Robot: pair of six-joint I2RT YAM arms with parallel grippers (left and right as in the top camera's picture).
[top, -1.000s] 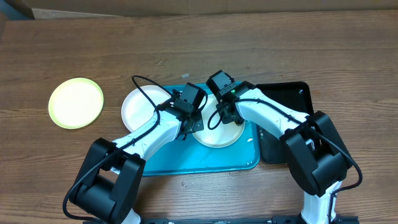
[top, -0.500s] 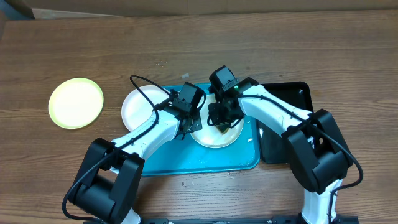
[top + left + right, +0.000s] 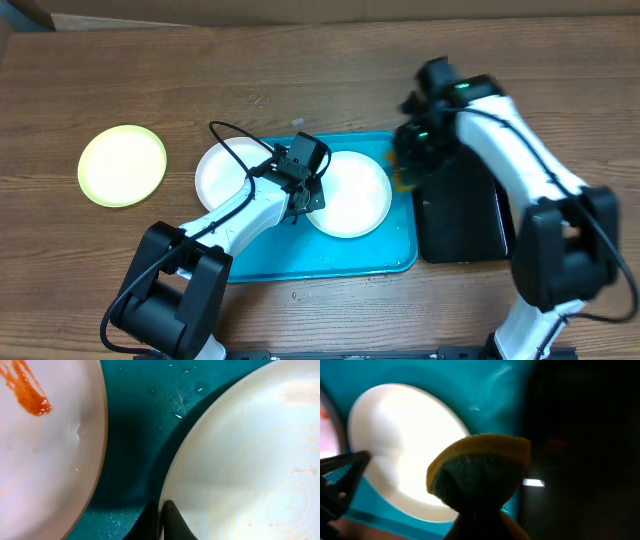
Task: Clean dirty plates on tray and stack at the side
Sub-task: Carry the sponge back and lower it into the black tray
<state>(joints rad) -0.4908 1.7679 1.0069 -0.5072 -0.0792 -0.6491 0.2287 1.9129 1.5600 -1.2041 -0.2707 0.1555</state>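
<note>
Right pincer [image 3: 405, 165] carried its sponge [image 3: 480, 475] off toward the black tray [image 3: 460, 215].

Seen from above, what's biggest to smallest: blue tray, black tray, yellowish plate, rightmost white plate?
1. Blue tray
2. Black tray
3. Yellowish plate and rightmost white plate: they look alike, so no ranking between them.

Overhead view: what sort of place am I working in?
Probably a mock dishwashing bench rather than a real kitchen: a wood-grain table, a turquoise tray holding a clean white plate, and a sponge.
</note>
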